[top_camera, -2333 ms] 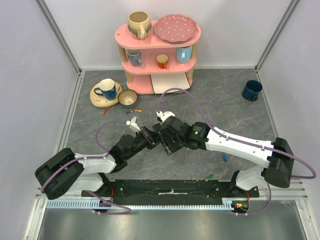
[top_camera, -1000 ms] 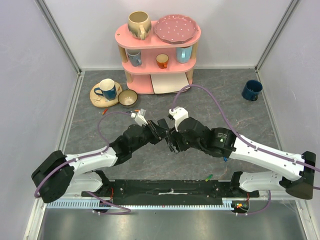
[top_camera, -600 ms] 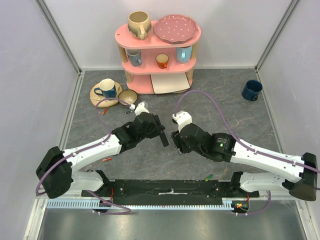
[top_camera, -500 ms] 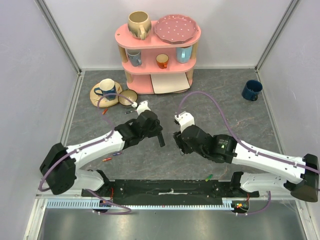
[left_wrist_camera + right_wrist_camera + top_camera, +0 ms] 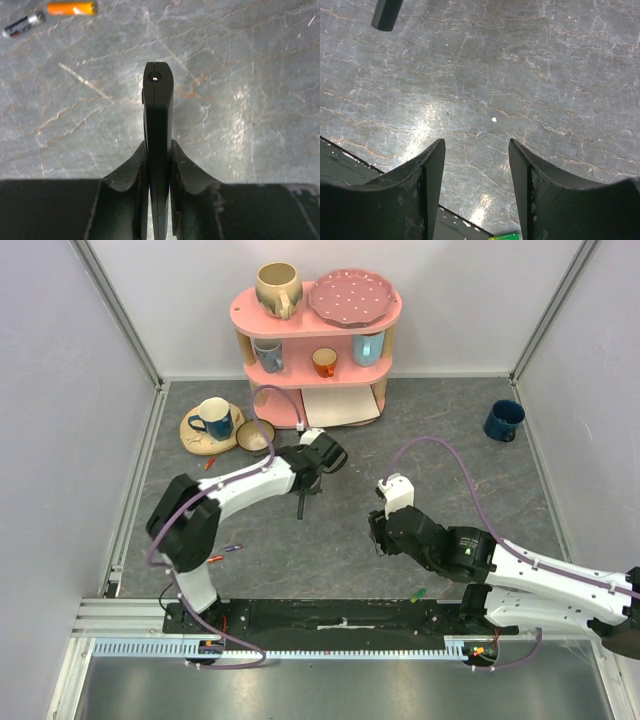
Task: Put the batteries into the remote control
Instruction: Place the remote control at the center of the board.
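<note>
Two cells sit past the tip of the remote control (image 5: 158, 100) – an orange battery (image 5: 71, 8) and a black-and-silver battery (image 5: 22, 23), both on the grey table (image 5: 250, 75). Left gripper (image 5: 158, 150) is clamped on the remote, edge-on. Right gripper (image 5: 476, 150) – fingers apart, nothing between them (green battery (image 5: 505, 236) just beside it).

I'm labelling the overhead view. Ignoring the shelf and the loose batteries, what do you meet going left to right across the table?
Blue mug on its plate → tan bowl → remote control → right hand → dark blue mug.
</note>
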Controlling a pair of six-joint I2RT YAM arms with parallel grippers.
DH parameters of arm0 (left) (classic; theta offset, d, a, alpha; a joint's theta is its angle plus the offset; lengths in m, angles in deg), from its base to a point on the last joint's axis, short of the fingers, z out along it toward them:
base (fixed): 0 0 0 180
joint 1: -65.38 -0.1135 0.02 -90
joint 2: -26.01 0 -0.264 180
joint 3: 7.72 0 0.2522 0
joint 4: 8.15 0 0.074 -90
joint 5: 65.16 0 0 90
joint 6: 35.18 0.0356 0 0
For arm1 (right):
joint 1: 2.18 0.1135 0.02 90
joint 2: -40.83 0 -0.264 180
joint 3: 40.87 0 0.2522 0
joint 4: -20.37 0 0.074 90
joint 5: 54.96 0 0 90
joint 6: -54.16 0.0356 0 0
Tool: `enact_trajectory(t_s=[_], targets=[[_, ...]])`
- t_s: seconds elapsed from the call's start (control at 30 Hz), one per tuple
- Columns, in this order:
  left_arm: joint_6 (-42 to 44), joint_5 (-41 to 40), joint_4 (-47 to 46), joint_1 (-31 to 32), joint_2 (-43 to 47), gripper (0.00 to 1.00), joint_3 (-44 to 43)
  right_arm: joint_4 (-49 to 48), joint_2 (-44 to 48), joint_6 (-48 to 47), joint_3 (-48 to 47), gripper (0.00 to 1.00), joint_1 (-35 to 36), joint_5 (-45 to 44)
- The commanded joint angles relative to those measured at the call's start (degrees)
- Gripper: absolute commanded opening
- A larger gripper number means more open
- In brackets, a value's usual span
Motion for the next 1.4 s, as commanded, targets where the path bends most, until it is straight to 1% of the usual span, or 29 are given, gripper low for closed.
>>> enact_trajectory(t_s=[0.0, 0.17, 0.33, 0.43, 0.47, 0.53, 0.57, 0.6, 0.67, 0.77, 0.87, 1.03, 1.1, 1.23, 1.27, 1.37], targets=[[5.7, -5.0, 4.3, 0.0, -7.3, 0.02, -8.7, -3.0, 3.0, 1.4, 1.1, 0.61, 0.3, -0.6], [6.9, -6.6, 5.3, -0.2, -14.5, 0.02, -13.2, -2.9, 6.3, 1.0, 1.7, 0.61, 0.2, -0.3], [7.5, -6.2, 6.1, -0.8, -18.0, 0.02, -16.1, -2.2, 8.0, 0.5, 1.2, 0.61, 0.2, 0.0], [7.6, -5.0, 5.9, -0.7, -18.6, 0.09, -16.4, -1.7, 9.0, 0.4, 1.1, 0.61, 0.2, -0.2], [7.7, -4.0, 5.6, -0.7, -18.7, 0.14, -16.2, -1.3, 9.5, 0.4, 1.1, 0.61, 0.2, -0.5], [7.8, -3.1, 4.7, -0.7, -18.2, 0.19, -15.2, -1.0, 10.1, 0.4, 1.1, 0.61, 0.2, -1.3], [7.8, -2.4, 4.3, -0.7, -18.0, 0.26, -14.3, -1.0, 10.7, 0.3, 1.2, 0.62, 0.2, -1.5], [7.8, -2.0, 3.9, -0.6, -17.7, 0.3, -13.8, -0.9, 11.1, 0.3, 1.2, 0.62, 0.2, -1.7], [7.4, -0.7, 2.9, -0.6, -17.1, 0.35, -12.3, -0.7, 11.5, 0.4, 1.2, 0.62, 0.2, -2.1], [6.9, 0.2, 2.4, -0.4, -16.7, 0.41, -11.4, -0.5, 12.1, 1.0, 1.3, 0.62, 0.2, -2.9], [6.6, 1.0, 1.8, -0.2, -16.5, 0.45, -10.8, -0.2, 12.5, 1.2, 1.3, 0.61, 0.2, -3.0], [6.5, 1.5, 1.7, 0.7, -15.9, 0.46, -11.5, 0.5, 12.9, 1.8, 1.2, 0.62, 0.1, -3.4], [6.5, 1.5, 1.7, 1.2, -14.5, 0.49, -11.7, 0.4, 12.7, 2.0, 1.2, 0.61, 0.2, -3.2], [6.8, 2.6, 1.7, 1.3, -10.9, 0.5, -12.3, 0.7, 12.3, 2.0, 0.9, 0.62, 0.2, -3.1], [6.9, 3.5, 1.8, 1.3, -10.0, 0.52, -12.5, 0.8, 12.2, 1.9, 0.7, 0.62, 0.2, -3.1], [7.2, 6.3, 2.3, 1.4, -6.9, 0.54, -12.4, 1.4, 11.9, 1.7, 0.1, 0.61, 0.2, -3.3]])
